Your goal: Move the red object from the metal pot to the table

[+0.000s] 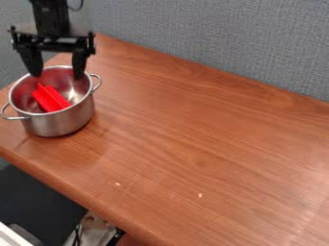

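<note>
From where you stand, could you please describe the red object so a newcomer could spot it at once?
Start at the wooden table and look to its far left end, where a shiny metal pot stands under the open gripper. The red object lies inside that pot: a long, narrow bar, the only bright red thing in view.

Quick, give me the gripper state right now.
Gripper: open, jaws spread wide above the metal pot, holding nothing; the red object lies inside the pot.
</note>
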